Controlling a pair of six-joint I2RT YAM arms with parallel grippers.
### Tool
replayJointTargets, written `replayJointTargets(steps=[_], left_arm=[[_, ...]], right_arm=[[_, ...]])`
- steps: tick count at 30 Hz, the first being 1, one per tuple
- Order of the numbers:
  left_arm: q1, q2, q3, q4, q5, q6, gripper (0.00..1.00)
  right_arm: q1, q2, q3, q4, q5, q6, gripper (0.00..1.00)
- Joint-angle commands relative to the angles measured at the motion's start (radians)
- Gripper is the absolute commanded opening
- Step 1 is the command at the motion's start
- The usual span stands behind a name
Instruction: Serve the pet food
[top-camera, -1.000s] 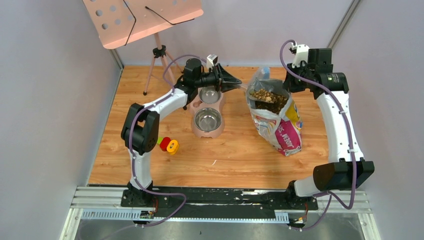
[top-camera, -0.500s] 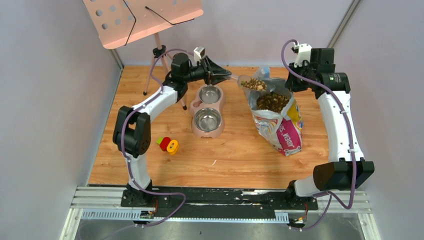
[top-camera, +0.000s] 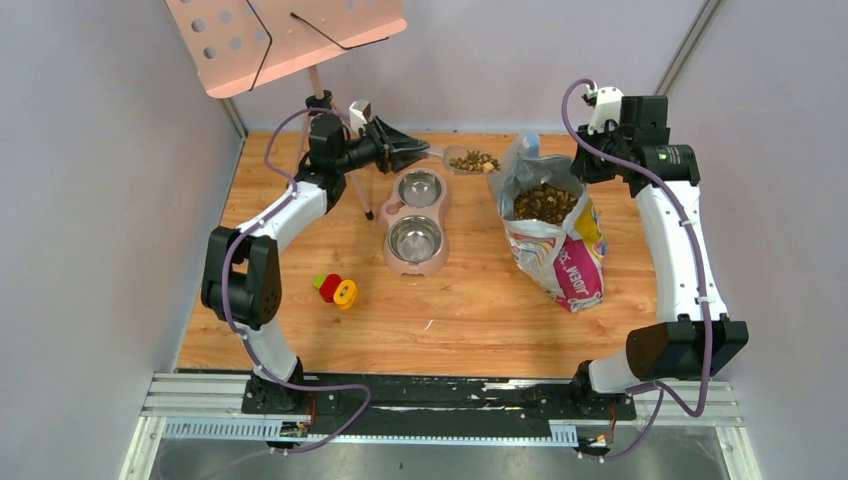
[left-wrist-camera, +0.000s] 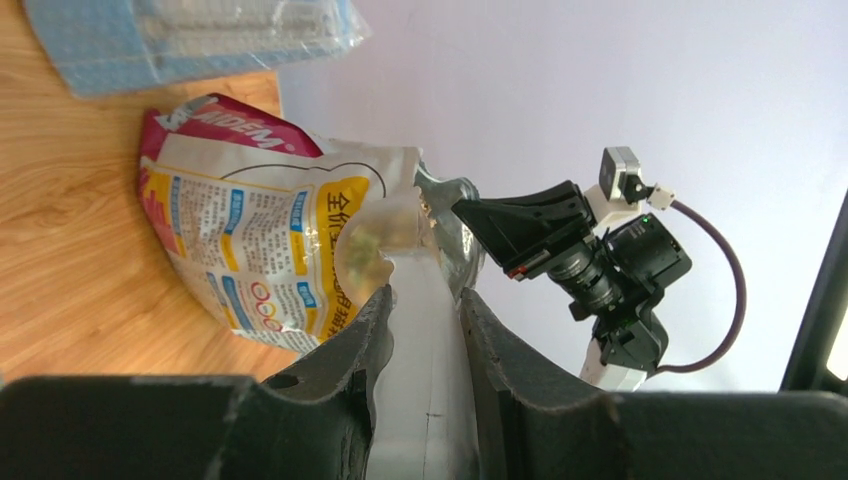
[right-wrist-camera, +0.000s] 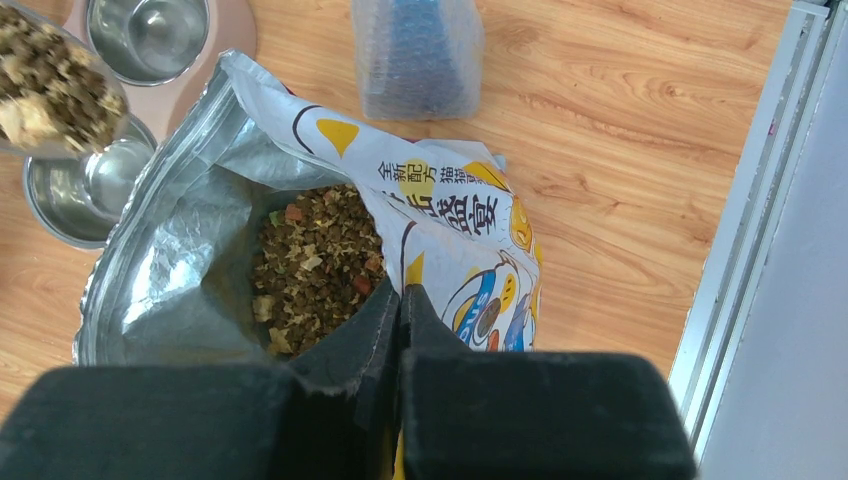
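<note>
Pet food fills a clear scoop (top-camera: 472, 160) that hangs just behind and right of the pink double feeder (top-camera: 392, 212). My left gripper (top-camera: 405, 152) is shut on the scoop's white handle (left-wrist-camera: 425, 380), which sits between its fingers. Both steel bowls (top-camera: 420, 188) (top-camera: 415, 239) look empty. More pet food (top-camera: 543, 203) lies inside the open printed bag (top-camera: 570, 265). My right gripper (right-wrist-camera: 400, 295) is shut on the bag's right rim, holding the mouth open. In the right wrist view the loaded scoop (right-wrist-camera: 50, 85) shows at the upper left, above the bowls (right-wrist-camera: 85, 190).
A red-and-yellow toy (top-camera: 337, 290) lies left of the feeder. A tripod stand (top-camera: 318, 108) with a pink perforated board (top-camera: 285, 35) is at the back left, close to my left arm. A bubble-wrapped packet (right-wrist-camera: 418, 55) lies behind the bag. Walls close in on both sides.
The left arm has lifted the scoop, full of pet food, out of the bag and carried it left towards the feeder. The right gripper kept its hold on the bag.
</note>
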Motion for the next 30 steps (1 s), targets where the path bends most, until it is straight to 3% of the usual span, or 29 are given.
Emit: replayJointTargets(steps=[1,19,30], left_arm=[[0.058,-0.098,-0.051,0.041,0.007,0.02,0.0],[0.198,-0.199,-0.286,0.11,-0.048,0.073,0.0],[0.332,-0.316,-0.403,0.024,0.037,0.216,0.0]], right_arm=[[-0.007,0.009,0.042,0.107,-0.002,-0.023,0.0],[-0.007,0.032,0.072,0.105,-0.018,-0.043,0.0],[-0.024,0.024,0.067,0.109,-0.057,-0.049,0.0]])
